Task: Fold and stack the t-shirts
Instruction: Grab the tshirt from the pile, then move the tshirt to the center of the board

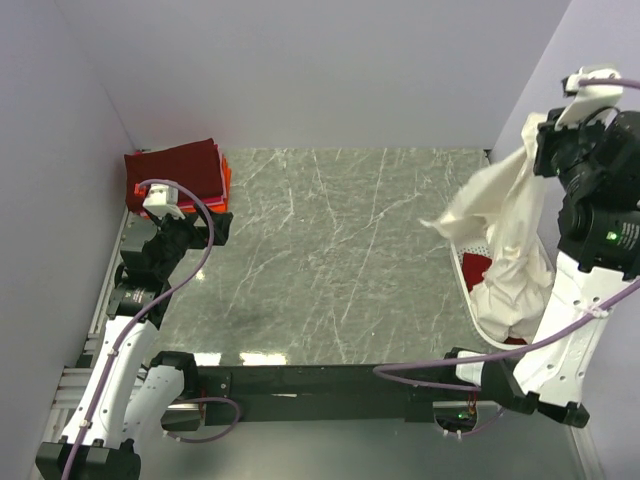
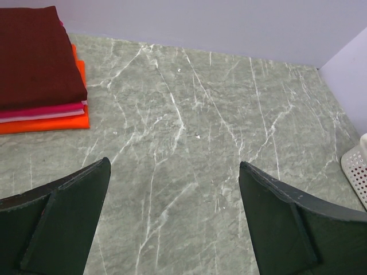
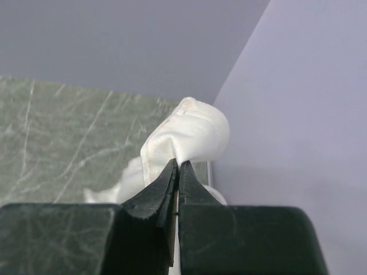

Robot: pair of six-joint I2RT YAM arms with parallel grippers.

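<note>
My right gripper (image 3: 177, 165) is clamped on only a small fold of the white shirt (image 1: 512, 215), so its hanging weight could drag it free.

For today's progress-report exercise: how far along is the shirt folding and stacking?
Done: folded stack, maroon on top, far left. In hand: right claw shut on the cream shirt, hanging over the basket. Left: fold and stack it, then the red cloth in the basket.
</note>
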